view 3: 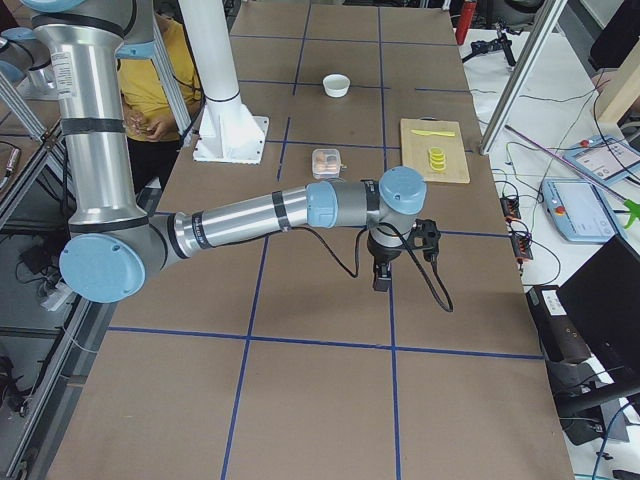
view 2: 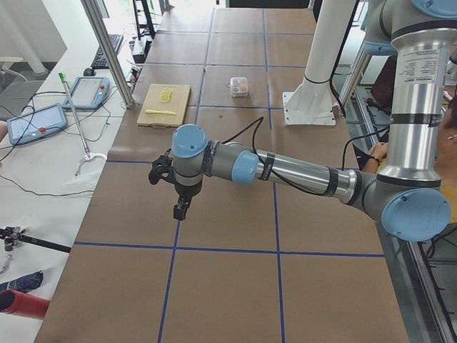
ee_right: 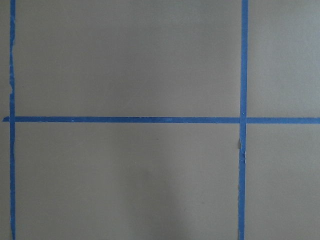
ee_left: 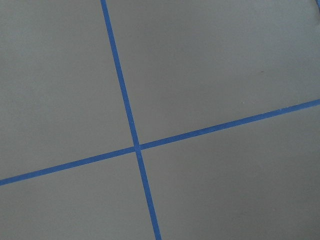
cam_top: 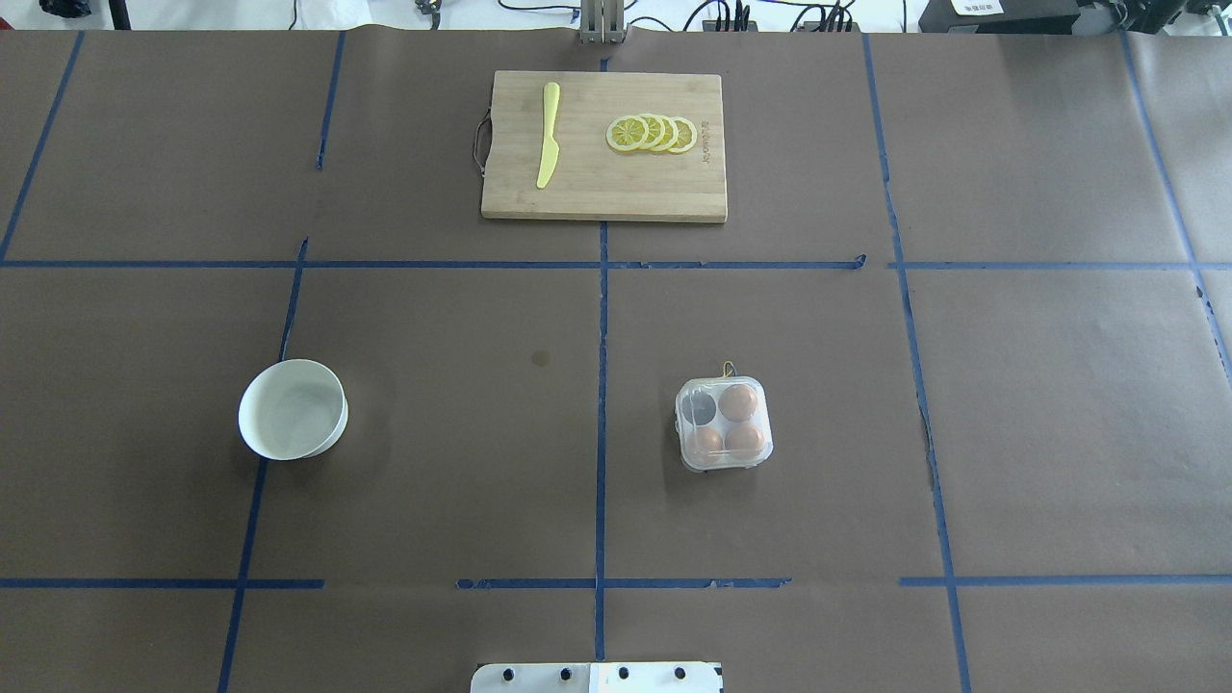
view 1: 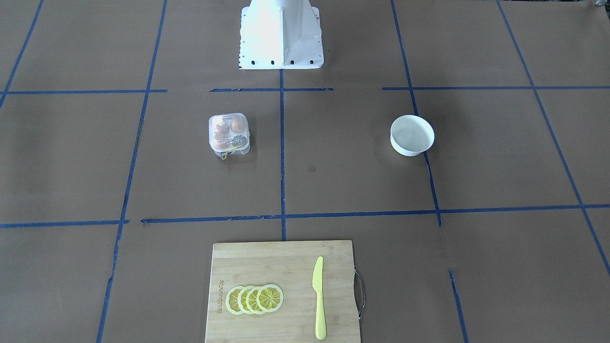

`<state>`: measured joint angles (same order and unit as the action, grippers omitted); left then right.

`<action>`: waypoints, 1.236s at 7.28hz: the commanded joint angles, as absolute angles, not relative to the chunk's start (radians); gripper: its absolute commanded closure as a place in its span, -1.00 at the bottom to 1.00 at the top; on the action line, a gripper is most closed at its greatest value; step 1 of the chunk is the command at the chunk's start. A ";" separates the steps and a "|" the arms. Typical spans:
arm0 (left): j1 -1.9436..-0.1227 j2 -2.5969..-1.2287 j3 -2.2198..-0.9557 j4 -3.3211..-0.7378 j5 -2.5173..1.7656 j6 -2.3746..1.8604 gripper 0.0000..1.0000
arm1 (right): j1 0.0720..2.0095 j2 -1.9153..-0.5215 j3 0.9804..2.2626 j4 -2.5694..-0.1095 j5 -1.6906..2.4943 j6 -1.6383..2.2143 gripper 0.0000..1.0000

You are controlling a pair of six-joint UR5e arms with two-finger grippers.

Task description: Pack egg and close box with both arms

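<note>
The clear box [cam_top: 724, 423] stands right of the table's middle, its lid seemingly down, with yellow string at its far side. It also shows in the front-facing view [view 1: 229, 134]. Three brown eggs [cam_top: 738, 401] fill three of its cells; the fourth cell looks dark and empty. No egg lies loose. The left gripper [view 2: 181, 211] hangs over the table far from the box, toward the table's left end. The right gripper [view 3: 381, 280] hangs likewise toward the right end. I cannot tell if either is open. Both wrist views show only brown paper and blue tape.
An empty white bowl [cam_top: 293, 409] stands on the left half. A wooden cutting board [cam_top: 603, 183] at the far edge bears a yellow knife [cam_top: 548, 135] and lemon slices [cam_top: 652, 134]. The white base block [cam_top: 597, 678] is at the near edge.
</note>
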<state>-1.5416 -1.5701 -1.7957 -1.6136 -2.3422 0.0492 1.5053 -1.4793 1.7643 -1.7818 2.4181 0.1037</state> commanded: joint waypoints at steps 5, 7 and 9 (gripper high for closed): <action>-1.543 -1.571 -1.840 -1.687 -2.335 0.052 -1.00 | 1.505 -1.493 1.764 -1.778 2.425 0.104 -1.00; -1.546 -1.568 -1.844 -1.684 -2.336 0.055 -1.00 | 1.505 -1.497 1.763 -1.778 2.422 0.104 -1.00; -1.545 -1.569 -1.827 -1.684 -2.335 0.055 -1.00 | 1.505 -1.497 1.753 -1.778 2.424 0.104 -1.00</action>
